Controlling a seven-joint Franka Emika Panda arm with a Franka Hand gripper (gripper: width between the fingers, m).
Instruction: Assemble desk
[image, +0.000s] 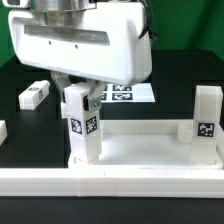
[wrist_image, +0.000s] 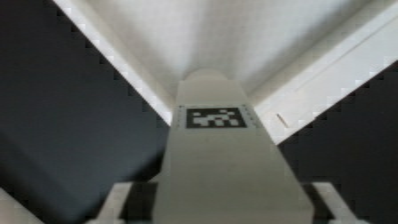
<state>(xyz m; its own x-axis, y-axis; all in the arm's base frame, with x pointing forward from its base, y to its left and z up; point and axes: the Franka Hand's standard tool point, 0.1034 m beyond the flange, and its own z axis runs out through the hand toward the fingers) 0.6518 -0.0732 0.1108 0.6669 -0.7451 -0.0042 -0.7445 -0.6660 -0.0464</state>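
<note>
So the biggest thing here is the desk tabletop (image: 140, 150). It's lying socket side up across the near part of the black table (image: 20, 65), white rimmed tray, mostly over toward the exterior view's right.

Above it is the gripper (image: 79, 95), and it's pinching an upright leg (image: 83, 130) near the top. The wrist view backs that up: a finger on each side of the leg (wrist_image: 222, 150), its tag facing the camera, and the tabletop's rim (wrist_image: 267, 40) running off beyond it. The leg's foot sits at the tabletop's corner on the exterior view's left. I can't tell whether it's down in the socket or just resting on it.

A second leg (image: 207, 118) already stands upright at the corner on the exterior view's right. A third one (image: 33, 95) lies loose on the table, far back on the left. The marker board (image: 130, 93) sits behind the gripper.

My read: this is the leg-fitting step, second leg of the set. Next it probably needs twisting or pressing home while staying straight up. If it tilts it'll likely bind in the socket.
</note>
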